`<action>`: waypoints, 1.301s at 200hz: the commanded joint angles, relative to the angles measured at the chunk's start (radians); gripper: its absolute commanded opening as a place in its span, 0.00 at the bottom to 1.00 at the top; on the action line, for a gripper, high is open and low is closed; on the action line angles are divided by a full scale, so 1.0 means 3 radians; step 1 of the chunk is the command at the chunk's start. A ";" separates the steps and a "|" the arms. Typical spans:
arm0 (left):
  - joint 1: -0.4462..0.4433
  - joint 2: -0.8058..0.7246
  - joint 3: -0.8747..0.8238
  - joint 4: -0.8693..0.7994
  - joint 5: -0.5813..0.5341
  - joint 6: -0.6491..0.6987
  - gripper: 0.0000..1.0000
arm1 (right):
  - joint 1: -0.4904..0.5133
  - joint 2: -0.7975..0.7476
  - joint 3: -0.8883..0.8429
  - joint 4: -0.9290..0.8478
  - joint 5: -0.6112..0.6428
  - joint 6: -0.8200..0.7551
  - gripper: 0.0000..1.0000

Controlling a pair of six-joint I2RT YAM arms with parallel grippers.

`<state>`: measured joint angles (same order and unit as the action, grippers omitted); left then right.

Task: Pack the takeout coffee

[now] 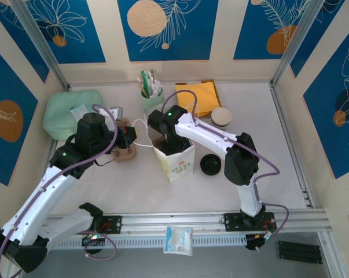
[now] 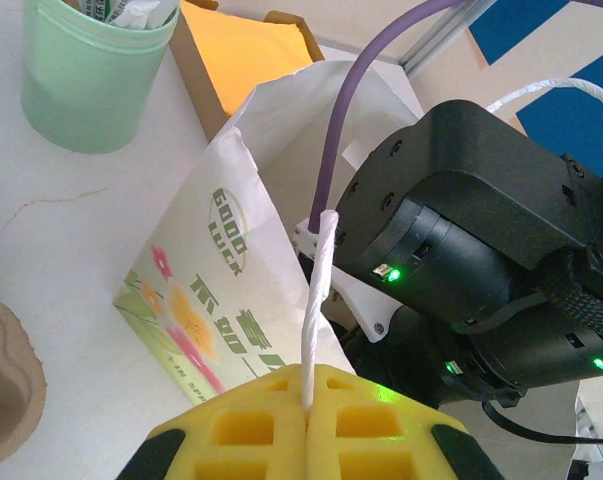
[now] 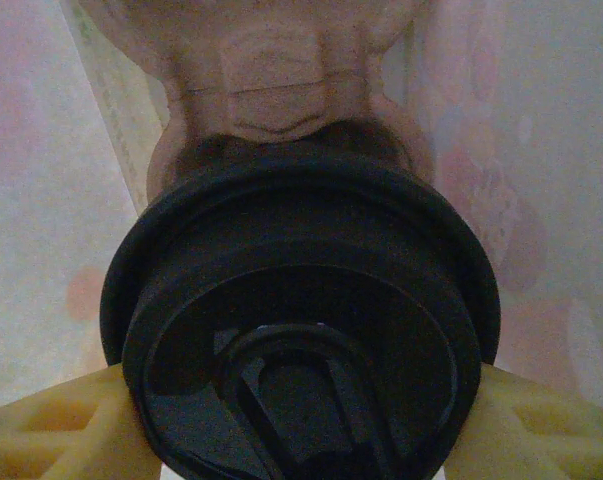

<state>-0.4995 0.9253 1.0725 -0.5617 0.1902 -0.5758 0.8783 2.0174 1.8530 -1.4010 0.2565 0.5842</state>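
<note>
The right gripper (image 3: 297,440) has its yellow fingers (image 3: 51,430) part-open and pressed to either side of the lidded coffee cup (image 3: 301,300). The cup sits inside the paper bag (image 1: 180,163), its black lid facing the wrist camera, and a brown moulded cup carrier (image 3: 271,80) lies beyond it toward the bag's bottom. The cup is probably light, thin-walled paper. A hard squeeze would crush it, and a pinch on the lid could pop the lid off, so a gentle hold just under the rim, where the paper is stiffest, seems best. Whether it is filled I cannot tell. The left gripper (image 2: 308,398) is closed tight on the bag's white string handle (image 2: 316,300), holding the mouth open. The bag's walls stand close around the cup and the right wrist, so there is little side room and the free way is straight up. Outside the bag, a second carrier (image 1: 125,152) sits just beside the left gripper. A spare lid and a stack of cups (image 1: 221,117) lie to the right, with bare table (image 1: 278,150) beyond.
</note>
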 commanded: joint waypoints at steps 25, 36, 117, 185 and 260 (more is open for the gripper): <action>0.0024 -0.0012 0.0096 -0.0040 -0.0046 0.0001 0.02 | -0.0064 0.0344 -0.0304 0.0109 0.0060 0.0072 0.60; 0.0024 -0.0011 0.0101 -0.0040 -0.0046 0.0003 0.02 | -0.0064 0.0347 -0.0302 0.0109 0.0060 0.0074 0.60; 0.0024 -0.0010 0.0106 -0.0040 -0.0043 0.0004 0.02 | -0.0060 0.0348 -0.0305 0.0099 0.0075 0.0072 0.61; 0.0024 -0.0011 0.0105 -0.0044 -0.0046 -0.0001 0.02 | -0.0059 0.0337 -0.0332 0.0111 0.0080 0.0077 0.61; 0.0024 -0.0001 0.0111 -0.0035 -0.0046 -0.0006 0.02 | -0.0034 0.0326 -0.0187 0.0054 0.0100 0.0051 0.68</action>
<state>-0.4995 0.9253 1.0725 -0.5621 0.1902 -0.5758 0.8768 2.0125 1.8458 -1.3956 0.2531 0.5838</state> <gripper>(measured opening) 0.059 0.673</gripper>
